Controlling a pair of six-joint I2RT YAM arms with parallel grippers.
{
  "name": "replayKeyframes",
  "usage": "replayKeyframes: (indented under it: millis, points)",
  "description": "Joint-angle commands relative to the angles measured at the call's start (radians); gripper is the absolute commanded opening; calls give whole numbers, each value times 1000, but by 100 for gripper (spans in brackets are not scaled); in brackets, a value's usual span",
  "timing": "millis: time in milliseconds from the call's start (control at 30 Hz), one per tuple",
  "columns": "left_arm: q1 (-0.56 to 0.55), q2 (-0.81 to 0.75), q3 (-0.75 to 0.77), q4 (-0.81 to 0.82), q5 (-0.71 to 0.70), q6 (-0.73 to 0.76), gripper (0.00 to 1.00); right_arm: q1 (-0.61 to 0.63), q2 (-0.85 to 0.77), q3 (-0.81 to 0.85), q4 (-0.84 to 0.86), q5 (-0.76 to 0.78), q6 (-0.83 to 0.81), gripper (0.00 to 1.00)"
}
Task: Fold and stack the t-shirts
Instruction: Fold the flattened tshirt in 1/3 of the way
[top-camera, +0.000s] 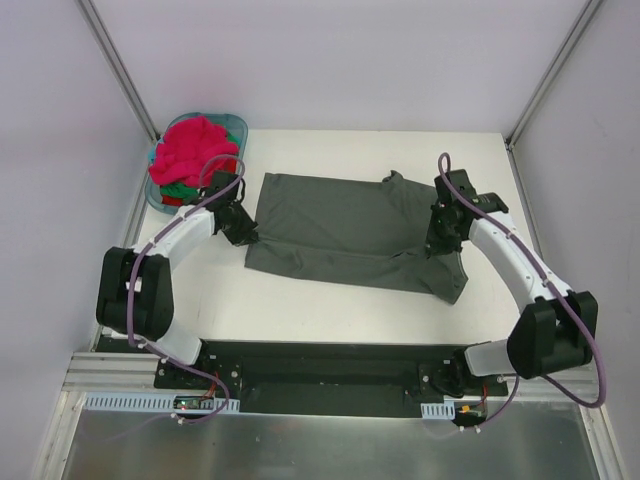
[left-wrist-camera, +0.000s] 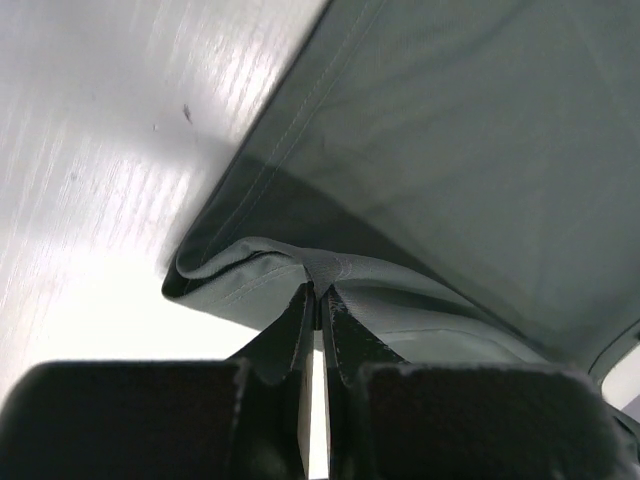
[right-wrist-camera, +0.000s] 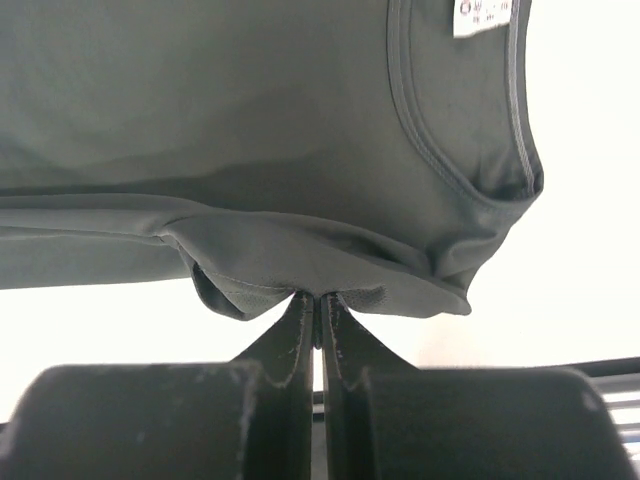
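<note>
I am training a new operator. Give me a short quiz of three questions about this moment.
1. True or false: the left gripper and the right gripper are both shut on the dark grey t-shirt.
2. Where does the pink-red t-shirt lie? A: in the teal basket; B: on the floor; C: under the dark grey t-shirt.
3. Fill in: the white neck label shows in the ___ wrist view.
Key: 1 true; 2 A; 3 right.
</note>
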Motion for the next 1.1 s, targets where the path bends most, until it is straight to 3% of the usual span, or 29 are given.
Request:
replayKeyframes:
  millis: [0,167,367,400,433,467,500,600,700,767,900,1067]
  points:
    - [13,66,73,-4,-46,9,0,-27,78,103,28,18,-85,1]
    - [17,131,120,-4,-73,13,0,-69,213,192,39,-25,-157,6]
    - [28,205,186,-7,-84,36,15,-87,422,379,64,-90,-453,13]
    - [30,209,195,-9,-84,41,24,-92,471,438,51,-90,-485,18]
    - [31,209,206,-11,-86,52,56,-93,521,503,7,-76,-508,28]
    - [33,208,215,-14,-84,67,89,-95,561,573,-34,-44,-511,50]
    - [33,199,227,-30,-116,70,99,-97,600,647,-79,-6,-495,61]
    - [33,137,220,-44,-145,66,99,-95,600,695,-127,39,-446,70]
    - [30,79,197,-41,-104,69,99,-93,458,516,-43,7,-371,81]
    - [14,64,188,-38,-52,90,99,-93,323,341,43,-56,-308,99]
    - [-50,86,165,0,77,130,99,-100,156,57,177,-182,-281,96]
    - [-99,162,149,34,169,155,99,-130,184,-49,199,-277,-271,96]
